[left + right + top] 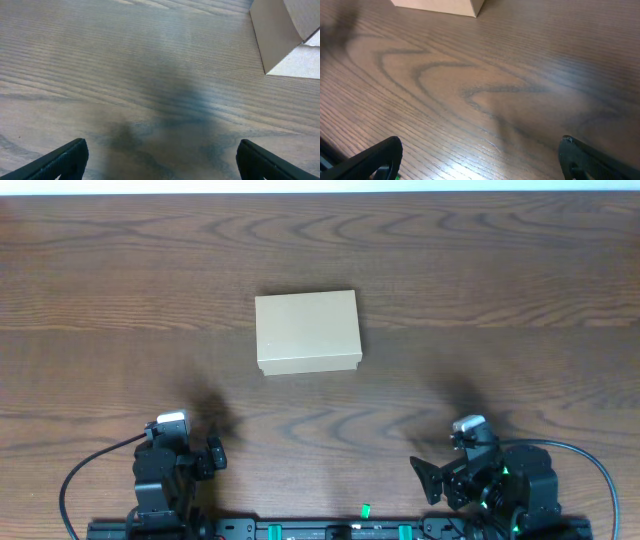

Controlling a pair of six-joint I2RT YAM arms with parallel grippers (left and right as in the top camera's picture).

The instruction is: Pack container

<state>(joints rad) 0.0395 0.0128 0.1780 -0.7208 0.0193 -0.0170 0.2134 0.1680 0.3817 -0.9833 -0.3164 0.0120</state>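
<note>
One container (pixel 307 331), two hands (pixel 161 159) (pixel 481 159)

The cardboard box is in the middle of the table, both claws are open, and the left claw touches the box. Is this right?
Not quite. The left claw does not touch the box; it stands apart from it, as the overhead view shows. The rest is right.

We are looking at a dark wooden table (pixel 500 300) with wavy grain. We are seeing a tan cardboard container (pixel 307 331) lying on it, near the middle.
</note>
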